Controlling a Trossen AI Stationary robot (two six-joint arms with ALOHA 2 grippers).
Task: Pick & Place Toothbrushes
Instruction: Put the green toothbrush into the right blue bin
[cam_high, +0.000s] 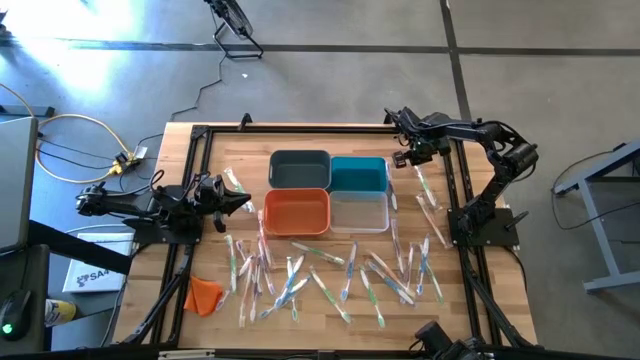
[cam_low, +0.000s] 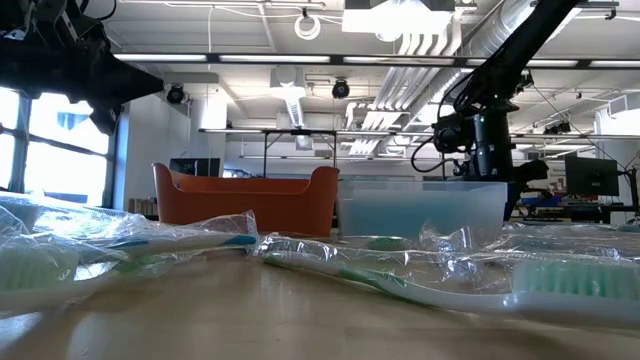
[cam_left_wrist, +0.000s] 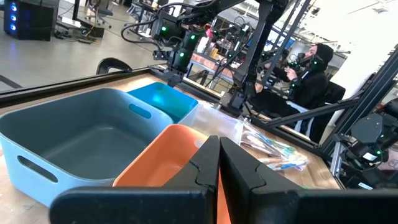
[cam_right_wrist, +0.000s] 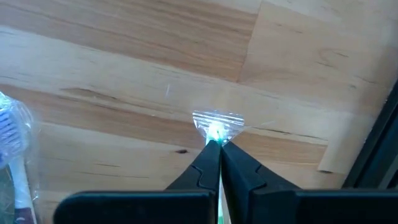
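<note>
Many wrapped toothbrushes (cam_high: 320, 275) lie scattered on the near half of the wooden table; more lie at the right (cam_high: 428, 215). My right gripper (cam_high: 413, 158) stands at the far right beside the teal bin (cam_high: 358, 173), pointing down and shut on one green-handled toothbrush (cam_right_wrist: 216, 129). In the low view my right gripper (cam_low: 487, 150) shows behind the clear bin (cam_low: 420, 205). My left gripper (cam_high: 238, 202) waits at the table's left, level and shut on nothing, facing the bins. My right gripper pinches one end of the toothbrush between its two fingertips, and the crinkled wrapper end (cam_right_wrist: 217, 119) sticks out just past them. The fingers come from above, pointing down. The rest of the toothbrush (cam_high: 425, 188) runs toward the near edge, seemingly on the table.
Four bins stand together at mid-table: dark grey (cam_high: 299, 168), teal, orange (cam_high: 296, 212) and clear (cam_high: 360, 212). An orange cloth lump (cam_high: 205, 295) lies near the front left. A black frame rail (cam_high: 455, 190) runs along the right side. A person (cam_left_wrist: 311, 71) sits beyond the table.
</note>
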